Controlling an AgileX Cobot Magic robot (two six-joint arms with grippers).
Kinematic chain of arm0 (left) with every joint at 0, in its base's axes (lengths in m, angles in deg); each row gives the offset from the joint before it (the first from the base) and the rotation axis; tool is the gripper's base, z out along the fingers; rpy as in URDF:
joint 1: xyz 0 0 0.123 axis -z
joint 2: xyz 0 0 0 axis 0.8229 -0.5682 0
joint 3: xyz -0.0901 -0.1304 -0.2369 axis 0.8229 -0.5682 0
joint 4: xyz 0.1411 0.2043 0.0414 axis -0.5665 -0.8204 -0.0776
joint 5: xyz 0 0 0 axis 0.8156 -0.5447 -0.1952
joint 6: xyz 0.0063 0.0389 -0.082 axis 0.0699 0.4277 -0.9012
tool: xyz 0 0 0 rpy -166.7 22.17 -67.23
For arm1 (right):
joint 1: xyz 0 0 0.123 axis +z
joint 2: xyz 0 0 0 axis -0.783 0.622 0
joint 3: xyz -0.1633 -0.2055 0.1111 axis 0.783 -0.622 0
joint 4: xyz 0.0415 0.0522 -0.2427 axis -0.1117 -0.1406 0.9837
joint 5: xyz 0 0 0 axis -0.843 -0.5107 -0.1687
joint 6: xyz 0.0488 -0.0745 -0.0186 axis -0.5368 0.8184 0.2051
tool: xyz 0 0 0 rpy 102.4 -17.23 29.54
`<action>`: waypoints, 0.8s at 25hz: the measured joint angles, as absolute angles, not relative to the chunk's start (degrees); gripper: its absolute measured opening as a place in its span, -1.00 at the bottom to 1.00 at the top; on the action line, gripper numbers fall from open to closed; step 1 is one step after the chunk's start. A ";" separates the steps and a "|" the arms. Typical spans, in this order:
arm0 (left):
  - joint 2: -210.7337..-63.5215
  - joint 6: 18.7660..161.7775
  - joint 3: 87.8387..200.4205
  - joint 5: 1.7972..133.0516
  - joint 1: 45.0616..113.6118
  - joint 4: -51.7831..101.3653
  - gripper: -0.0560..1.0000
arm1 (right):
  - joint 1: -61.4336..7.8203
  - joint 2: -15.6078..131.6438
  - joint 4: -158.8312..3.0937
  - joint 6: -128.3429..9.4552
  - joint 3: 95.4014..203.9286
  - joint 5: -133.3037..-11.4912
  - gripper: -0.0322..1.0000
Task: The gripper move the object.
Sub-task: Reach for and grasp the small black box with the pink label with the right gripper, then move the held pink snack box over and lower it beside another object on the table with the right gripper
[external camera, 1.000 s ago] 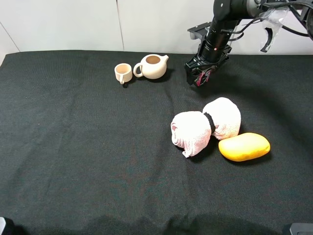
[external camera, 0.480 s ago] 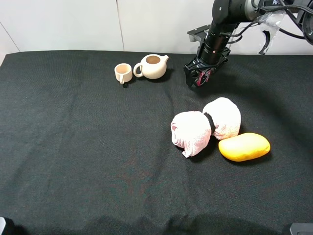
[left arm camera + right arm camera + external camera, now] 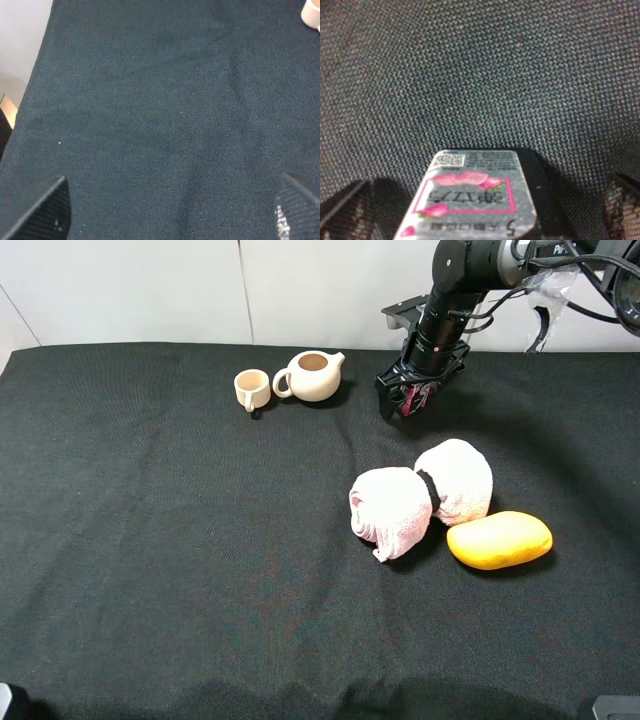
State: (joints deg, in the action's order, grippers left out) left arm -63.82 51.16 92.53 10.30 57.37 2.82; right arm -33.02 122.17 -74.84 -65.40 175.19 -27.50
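Note:
The object, a small black tin box with a pink and green pattern [image 3: 413, 399], is on the black cloth at the back right, right of the teapot. In the right wrist view its pale patterned face [image 3: 470, 197] lies between the two fingers. My right gripper [image 3: 405, 392] is down around the box; its fingers [image 3: 345, 210] stand wide apart with a gap to the box, so it is open. My left gripper [image 3: 167, 220] is open and empty over bare cloth; only its fingertips [image 3: 40, 210] show.
A cream teapot [image 3: 311, 375] and a small cup [image 3: 251, 389] stand at the back left of the box. Two pink rolled towels [image 3: 420, 496] and a yellow mango [image 3: 499, 539] lie nearer the front. A black cloth [image 3: 150, 540] covers the table.
The right arm has barely moved; the box stays at the same spot between the fingers. Nothing else moved.

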 joint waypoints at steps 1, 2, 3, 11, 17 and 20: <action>-63.82 51.16 92.53 10.30 57.37 2.82 0.71 | -33.02 122.17 -74.84 -65.40 175.19 -27.50 0.41; -63.82 51.16 92.53 10.30 57.37 2.82 0.71 | -33.02 122.17 -74.84 -65.40 175.19 -27.50 0.41; -63.82 51.16 92.53 10.30 57.37 2.82 0.71 | -33.02 122.17 -74.84 -65.40 175.19 -27.50 0.40; -63.82 51.21 92.53 10.30 57.37 2.82 0.71 | -33.02 122.17 -74.85 -65.41 175.19 -27.45 -0.14; -63.82 51.21 92.53 10.30 57.37 2.82 0.71 | -33.02 122.17 -74.98 -65.48 175.19 -27.45 -0.27; -63.82 51.21 92.53 10.30 57.37 2.82 0.71 | -33.02 122.17 -74.98 -65.48 175.19 -27.45 -0.27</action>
State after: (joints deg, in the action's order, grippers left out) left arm -63.82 51.21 92.53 10.30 57.37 2.82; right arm -33.02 122.17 -74.98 -65.48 175.19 -27.45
